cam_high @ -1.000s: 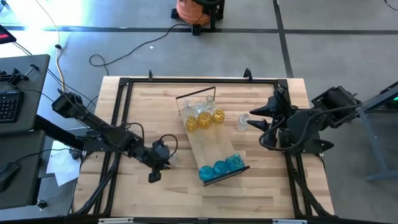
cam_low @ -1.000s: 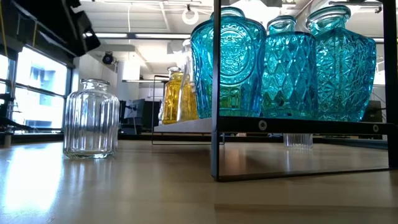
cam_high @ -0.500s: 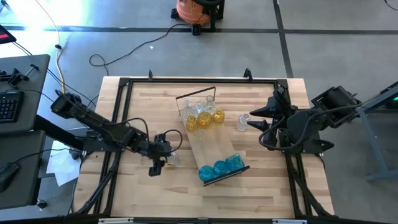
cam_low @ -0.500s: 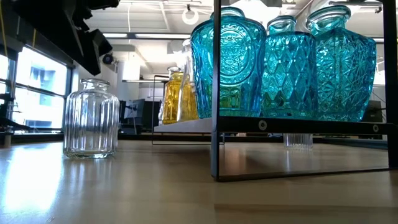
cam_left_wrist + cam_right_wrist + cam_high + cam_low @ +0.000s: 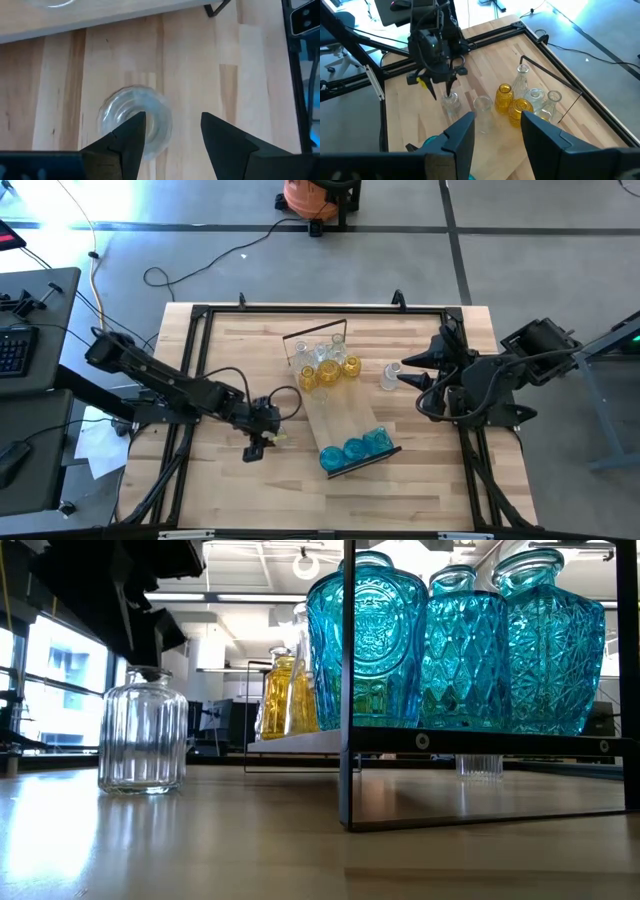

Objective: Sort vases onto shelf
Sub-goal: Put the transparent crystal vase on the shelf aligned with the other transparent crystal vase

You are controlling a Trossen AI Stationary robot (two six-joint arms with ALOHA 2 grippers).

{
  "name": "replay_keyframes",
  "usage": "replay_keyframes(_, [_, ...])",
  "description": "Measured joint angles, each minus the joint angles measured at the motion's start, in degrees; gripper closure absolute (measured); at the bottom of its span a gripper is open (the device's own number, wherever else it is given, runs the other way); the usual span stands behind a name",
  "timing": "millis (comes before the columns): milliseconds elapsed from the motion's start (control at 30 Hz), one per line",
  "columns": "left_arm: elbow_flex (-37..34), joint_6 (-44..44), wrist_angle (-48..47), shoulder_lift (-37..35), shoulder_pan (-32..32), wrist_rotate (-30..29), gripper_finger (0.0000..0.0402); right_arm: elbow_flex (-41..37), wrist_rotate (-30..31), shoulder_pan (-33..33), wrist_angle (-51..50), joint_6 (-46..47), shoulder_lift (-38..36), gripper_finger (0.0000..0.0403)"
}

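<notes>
**Left tool over clear vase, shelf half filled**

The left tool [image 5: 268, 430] hangs over a clear ribbed vase [image 5: 142, 736] standing on the bench [image 5: 230, 360] left of the shelf [image 5: 340, 420], fingers [image 5: 127, 137] parted, one over its mouth. On the shelf, clear and amber vases [image 5: 326, 365] crowd the far end, three blue vases [image 5: 355, 448] the near end. Right of it stands another clear vase [image 5: 389, 375], before the right tool [image 5: 408, 373], fingers spread, holding nothing.
</notes>
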Motion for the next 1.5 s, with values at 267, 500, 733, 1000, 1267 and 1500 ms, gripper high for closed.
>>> replay_keyframes(267, [0.2,0.3,2.6,2.8,-0.2,0.0,0.0218,0.0,0.1,0.0,0.0,0.2,0.0,0.0258])
replay_keyframes(500, [0.2,-1.3,1.9,4.0,0.1,0.1,0.0239,0.0,0.2,0.0,0.0,0.2,0.0,0.0258])
replay_keyframes(733, [0.2,-2.0,2.3,4.6,0.1,-0.1,0.0285,0.0,0.2,0.0,0.0,1.1,0.0,0.0258])
replay_keyframes(1000, [0.1,-2.1,2.0,4.5,0.1,-0.2,0.0318,0.0,0.2,0.0,0.0,1.1,0.0,0.0258])
replay_keyframes(1267, [0.0,-2.5,1.9,4.5,0.0,0.0,0.0361,0.0,0.0,0.0,0.0,1.3,0.0,0.0258])
replay_keyframes(1500, [1.9,-2.0,3.2,4.6,0.0,0.7,0.0343,0.0,0.0,0.1,0.0,1.2,0.0,0.0258])
